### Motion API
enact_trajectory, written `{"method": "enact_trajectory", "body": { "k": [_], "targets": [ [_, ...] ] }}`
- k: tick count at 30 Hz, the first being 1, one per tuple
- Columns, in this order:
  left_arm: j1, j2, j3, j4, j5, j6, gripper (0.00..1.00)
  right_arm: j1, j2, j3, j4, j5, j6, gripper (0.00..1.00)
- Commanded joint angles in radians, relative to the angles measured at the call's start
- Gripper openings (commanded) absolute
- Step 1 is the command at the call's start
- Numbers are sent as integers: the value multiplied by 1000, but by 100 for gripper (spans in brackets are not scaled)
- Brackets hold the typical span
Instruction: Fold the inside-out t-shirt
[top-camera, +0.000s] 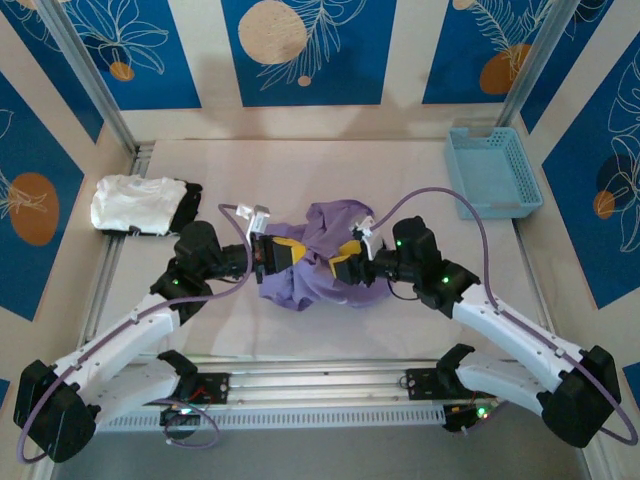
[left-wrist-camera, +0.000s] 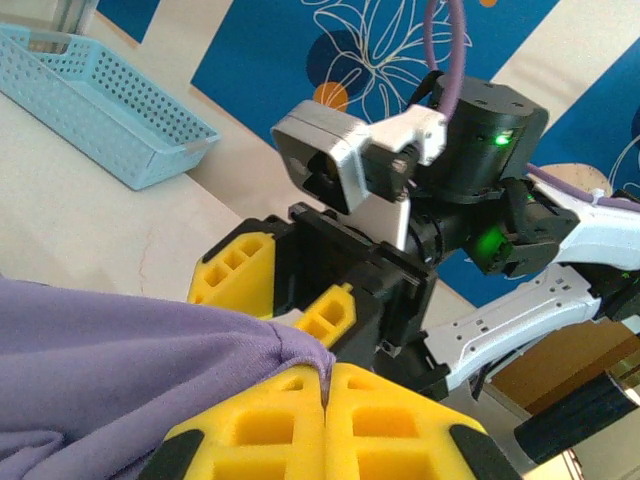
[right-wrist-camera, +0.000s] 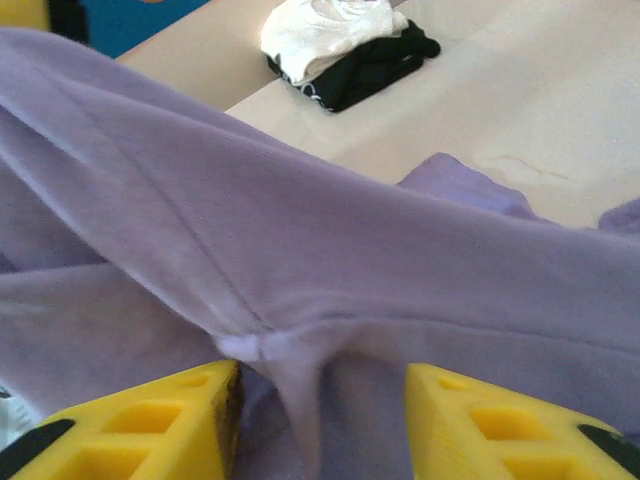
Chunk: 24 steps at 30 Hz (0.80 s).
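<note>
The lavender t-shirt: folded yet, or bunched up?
Bunched, not folded. The t-shirt sits in a crumpled heap; the left gripper is shut on an edge of it, and the right gripper stands open around a ridge.

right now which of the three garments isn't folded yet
The lavender t-shirt, crumpled in a heap in the middle of the table. The white garment and black garment lie folded together at the left edge.
</note>
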Motion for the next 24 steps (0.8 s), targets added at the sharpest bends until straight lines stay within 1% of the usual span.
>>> {"method": "enact_trajectory", "body": {
  "k": [1,4,8,11,12,14,15,16,17,18,19,20,22,24],
  "targets": [
    [9,-14,30,2,40,31,0,19,-10,41,-25,50,-109,53],
    [8,-15,31,-1,42,34,0,24,17,70,-31,41,-136,55],
    [8,-15,28,9,51,30,0,23,93,120,-30,28,-167,55],
    [9,-16,29,3,46,35,0,22,161,170,-24,-72,-158,50],
    [9,-17,30,-3,40,40,0,22,177,183,-29,-98,-152,45],
    [9,-28,35,-46,1,66,0,11,192,207,-56,-127,-128,20],
    [9,-38,38,-79,-35,84,0,-3,186,212,-65,-147,-107,12],
    [12,-49,45,-137,-97,110,0,-33,166,208,-67,-186,-69,4],
    [11,-58,53,-200,-183,140,0,-69,139,196,-46,-263,-17,0],
    [12,-62,60,-255,-263,166,0,-102,115,178,0,-343,47,0],
    [12,-60,74,-319,-373,191,0,-136,90,147,84,-431,136,0],
    [10,-52,86,-370,-459,219,0,-156,74,115,179,-502,226,0],
    [10,-16,111,-439,-560,267,0,-160,73,87,301,-568,352,0],
    [6,22,138,-487,-599,291,3,-144,84,84,356,-582,422,0]
  ]
}}
